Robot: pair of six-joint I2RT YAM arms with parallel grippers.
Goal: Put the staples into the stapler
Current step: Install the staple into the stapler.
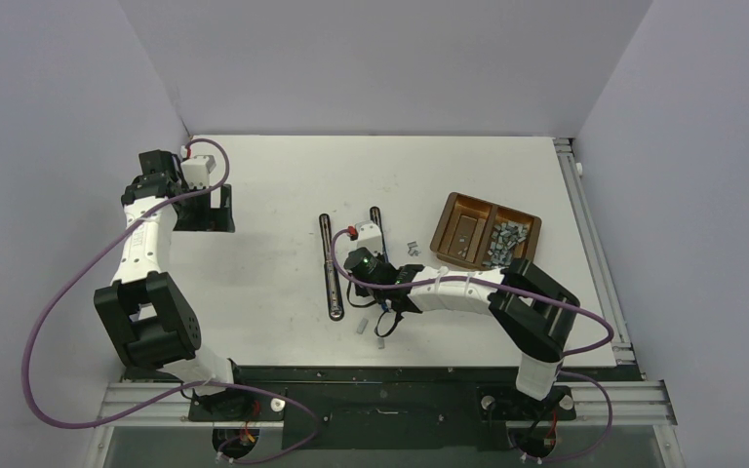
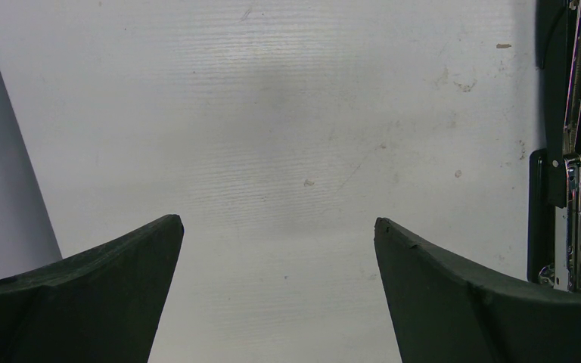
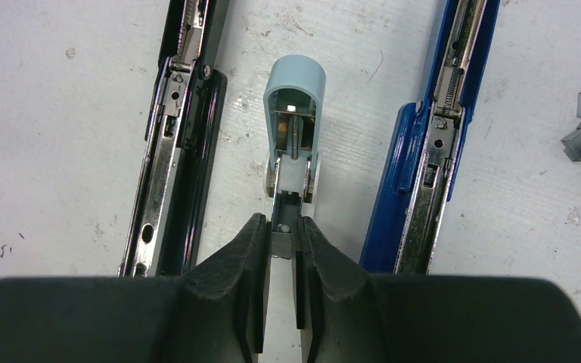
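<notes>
Little grey staple strip (image 3: pixel 282 246) is pinched tight in the right gripper (image 3: pixel 281 224), right at the tail of the open light-blue stapler (image 3: pixel 293 113) just ahead of the fingertips. There's a black stapler (image 3: pixel 174 151) to their left and a blue stapler (image 3: pixel 431 144) to their right. Left gripper (image 2: pixel 276 221) gapes wide over bare table, holding nothing
</notes>
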